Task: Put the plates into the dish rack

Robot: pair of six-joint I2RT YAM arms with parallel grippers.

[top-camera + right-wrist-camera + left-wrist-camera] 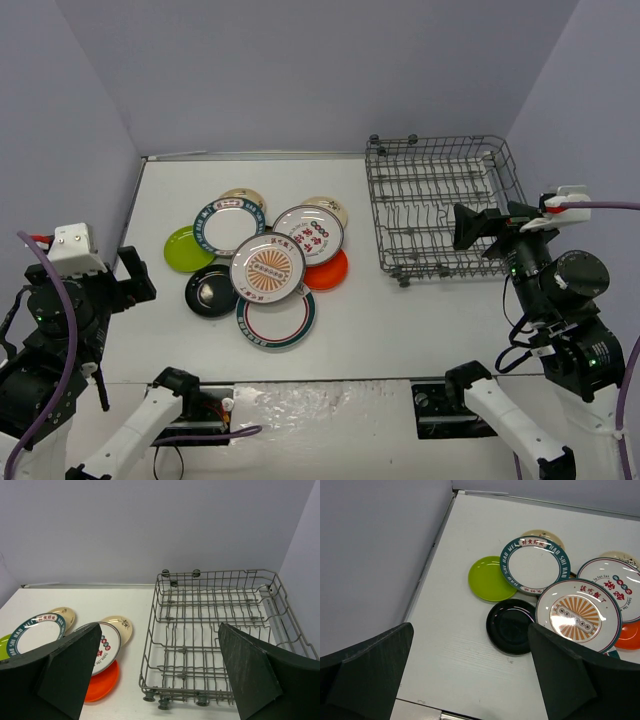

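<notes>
Grey wire dish rack (378, 205): is standing on its feet at the right rear of the white tabletop (420, 320), with its open top facing up and its tines pointing up.
Rack axis: its sides are running square with the tabletop's edges. Whether the longer side is running toward the back wall or across cannot be told.
Plates (262, 265): are lying flat, faces up, in an overlapping cluster left of the rack, near it but not touching. All of them are sitting outside it. Being round, they are showing no long axis.
Top of cluster: the sunburst plate (268, 267) is resting in the middle, overlapping the black plate (208, 292), the orange plate (332, 273) and a green-rimmed plate (280, 322) nearest the arms.
Left side: the lime-green plate (185, 250) is lying partly under a teal-rimmed plate (230, 227).
Left claw (133, 277): is hanging over the near-left corner, aiming toward the plates, jaws standing wide and gripping nothing.
Right claw (472, 228): is hanging at the rack's right side, aiming at it, jaws spread wide and empty.
</notes>
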